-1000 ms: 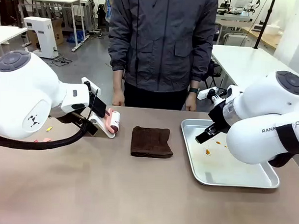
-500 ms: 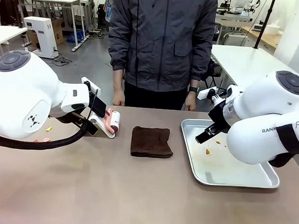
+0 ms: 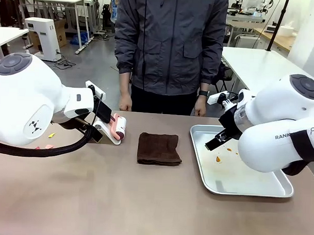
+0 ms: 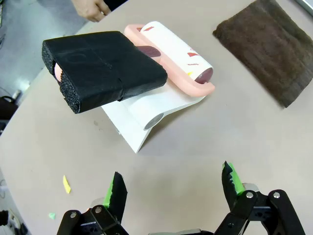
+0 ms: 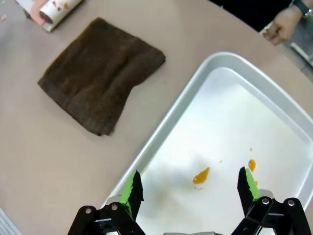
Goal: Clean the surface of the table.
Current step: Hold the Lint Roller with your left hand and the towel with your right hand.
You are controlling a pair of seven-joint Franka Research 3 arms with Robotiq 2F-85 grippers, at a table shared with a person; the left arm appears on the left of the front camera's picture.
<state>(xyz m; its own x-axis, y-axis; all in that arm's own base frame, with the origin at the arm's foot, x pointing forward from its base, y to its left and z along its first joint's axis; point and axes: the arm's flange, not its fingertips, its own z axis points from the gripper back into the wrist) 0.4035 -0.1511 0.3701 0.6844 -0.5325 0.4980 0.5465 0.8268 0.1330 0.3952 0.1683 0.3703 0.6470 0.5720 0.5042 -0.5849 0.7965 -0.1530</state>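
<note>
Scraps of coloured paper (image 4: pixel 66 184) dot the brownish-tan matte desk (image 3: pixel 118 198), so I'd guess that's why the left end effector (image 4: pixel 173 177) hovers wide open near the pink foam-handled lint roller (image 4: pixel 171 51). The right end effector (image 5: pixel 190 177) is wide and empty too.

So the right gripper (image 5: pixel 190 182) hangs over one end of the metal tray (image 5: pixel 234 107), fingers spread wide with nothing between them. A couple of orange smears (image 5: pixel 201 175) sit on the tray right under it. A folded brown towel (image 5: pixel 100 73) lies on the table (image 5: pixel 49 166) near the tray, not touching it. A person's hand (image 5: pixel 281 24) shows past the tray.
</note>
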